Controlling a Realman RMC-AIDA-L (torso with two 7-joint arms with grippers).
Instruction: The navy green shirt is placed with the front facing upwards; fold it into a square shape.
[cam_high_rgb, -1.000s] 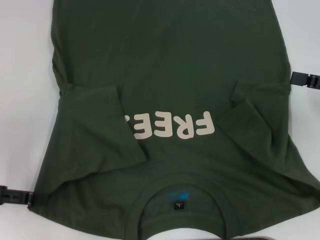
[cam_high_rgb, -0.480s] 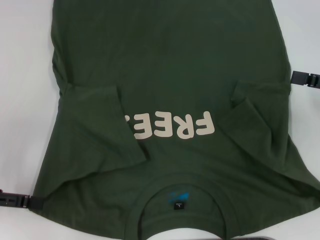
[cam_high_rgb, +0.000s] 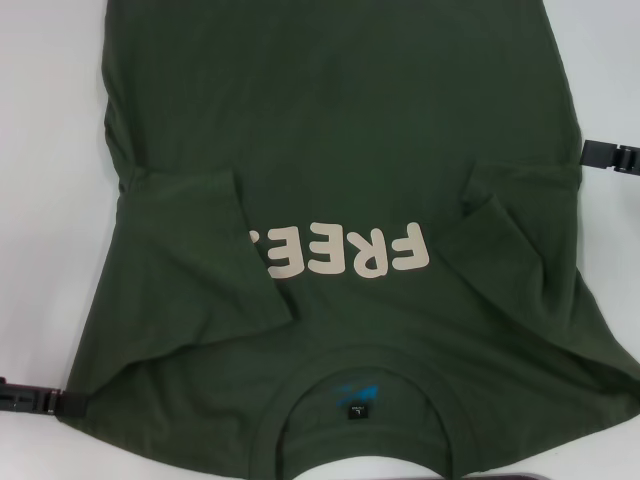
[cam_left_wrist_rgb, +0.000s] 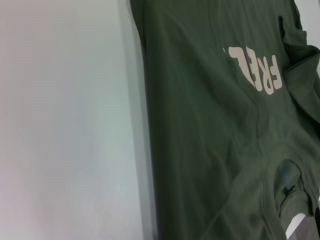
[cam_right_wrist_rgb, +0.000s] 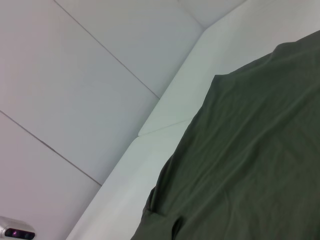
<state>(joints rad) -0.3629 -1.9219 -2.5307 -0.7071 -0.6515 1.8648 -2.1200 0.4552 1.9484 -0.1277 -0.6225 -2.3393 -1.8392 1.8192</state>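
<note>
The navy green shirt (cam_high_rgb: 340, 150) lies front up on the white table, cream "FREE" lettering (cam_high_rgb: 345, 252) toward me and the collar (cam_high_rgb: 355, 400) with its small neck label (cam_high_rgb: 357, 411) at the near edge. Both sleeves are folded inward onto the chest, one on the left (cam_high_rgb: 190, 250) and one on the right (cam_high_rgb: 520, 230). My left gripper (cam_high_rgb: 40, 402) reaches in low at the shirt's near left shoulder corner. My right gripper (cam_high_rgb: 610, 157) sits just off the shirt's right edge, farther back. The left wrist view shows the shirt (cam_left_wrist_rgb: 210, 125); the right wrist view shows its plain body (cam_right_wrist_rgb: 250, 165).
Bare white table (cam_high_rgb: 50, 200) flanks the shirt on both sides, wider on the left (cam_left_wrist_rgb: 65, 125). White wall panels (cam_right_wrist_rgb: 75, 75) rise behind the table's far edge. A dark strip (cam_high_rgb: 560, 474) shows at the near edge, below the collar.
My left gripper has shifted slightly nearer me and a little closer to the shirt's shoulder corner. The shirt and the right gripper have not moved.
</note>
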